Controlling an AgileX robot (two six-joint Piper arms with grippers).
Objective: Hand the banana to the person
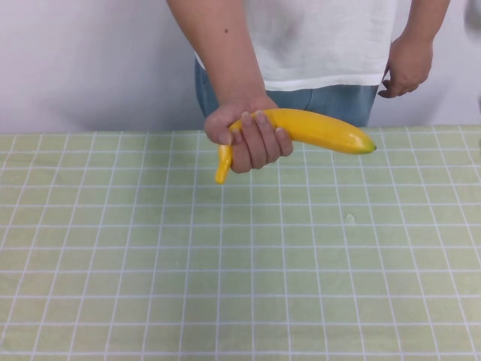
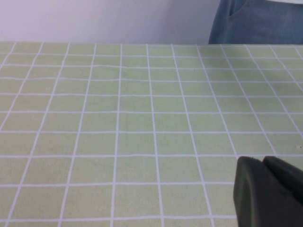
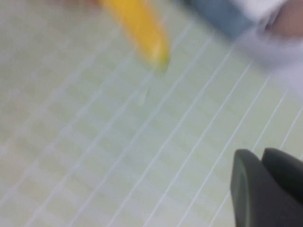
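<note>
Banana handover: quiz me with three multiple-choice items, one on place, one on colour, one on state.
1. Where is the banana?
A. lying on the table
B. in the person's hand, above the table
C. in the right gripper

2. What colour is the tablecloth?
A. light green with white grid lines
B. plain blue
C. red checks

3. What is the hand doing?
A. open and flat
B. resting on the table
C. closed around the banana

Answers: B, the fingers wrap the banana clear of the cloth; A, the high view shows a green grid; C, the fingers curl over the fruit. The left gripper and right gripper show only at their wrist views' edges.
</note>
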